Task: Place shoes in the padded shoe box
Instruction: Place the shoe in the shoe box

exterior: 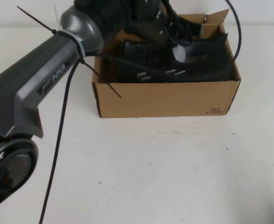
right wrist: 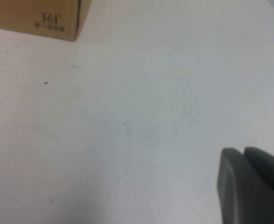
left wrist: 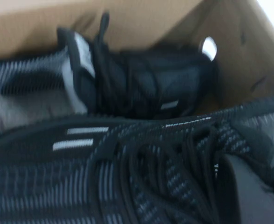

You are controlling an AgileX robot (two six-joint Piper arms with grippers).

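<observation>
The brown shoe box (exterior: 165, 100) stands at the back middle of the table and holds both black sneakers. The near shoe (exterior: 146, 70) lies along the front wall; it fills the left wrist view (left wrist: 81, 177). The far shoe (left wrist: 146, 88) lies behind it, turned the other way, against the box wall (left wrist: 127, 23). My left gripper (exterior: 158, 28) reaches into the box from the left and is shut on the near shoe by its laces (left wrist: 230, 186). My right gripper (right wrist: 245, 186) is shut and empty above bare table, well away from the box's "361" corner (right wrist: 58, 21).
The left arm (exterior: 44, 79) and its black cable (exterior: 62, 130) cross the left of the table in front of the box. White tabletop (exterior: 174, 168) lies in front of the box. The right arm is out of the high view.
</observation>
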